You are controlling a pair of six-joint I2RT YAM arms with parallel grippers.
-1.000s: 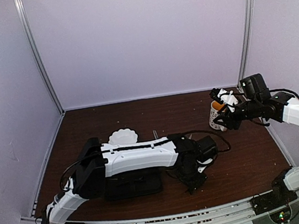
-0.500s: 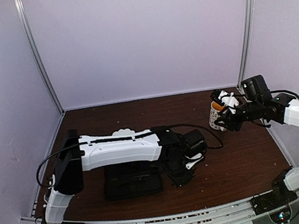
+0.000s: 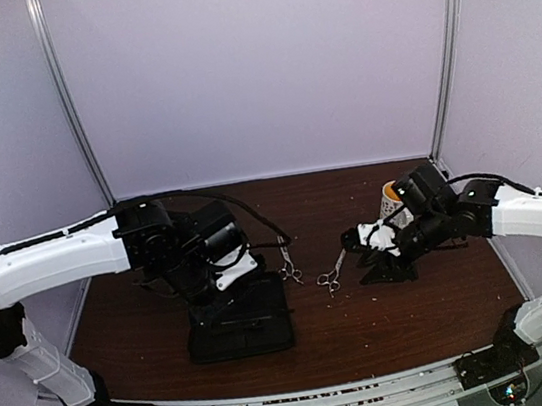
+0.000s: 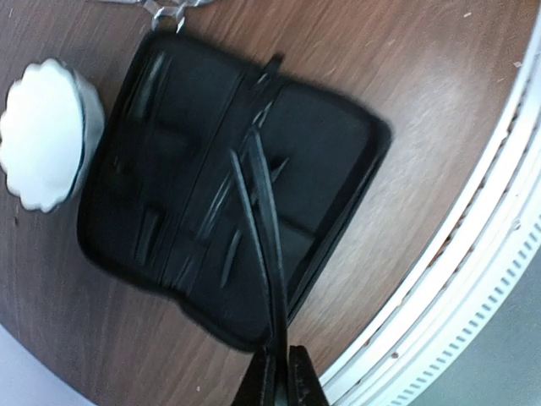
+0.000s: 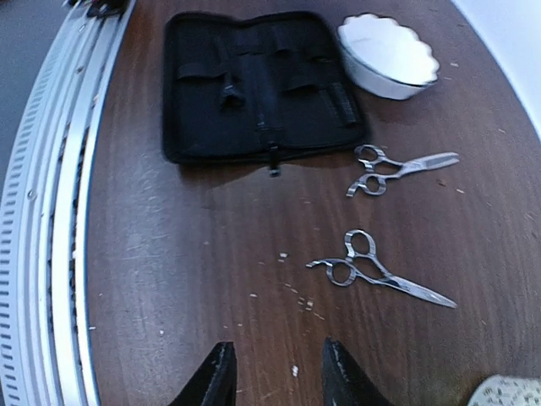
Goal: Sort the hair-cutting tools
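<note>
My left gripper (image 3: 215, 290) (image 4: 281, 381) is shut on a thin dark hair clip (image 4: 258, 237) and holds it over the open black case (image 4: 169, 169) (image 3: 239, 321). Two silver scissors lie on the table right of the case: one (image 3: 288, 267) (image 5: 399, 167) near the case's corner, the other (image 3: 331, 277) (image 5: 372, 271) closer to my right gripper. My right gripper (image 3: 356, 256) (image 5: 275, 381) is open and empty, low over the table just right of the nearer scissors. I cannot make out a second clip.
A white scalloped bowl (image 5: 389, 51) (image 4: 42, 131) stands beyond the case; my left arm hides it in the top view. A white patterned cup (image 3: 390, 204), orange inside, stands at the right rear. The metal rail (image 4: 473, 279) runs along the near table edge.
My left arm has swung from centre-right back to the left, over the case, uncovering the scissors. My right arm has left the cup and come down and left toward the scissors.
</note>
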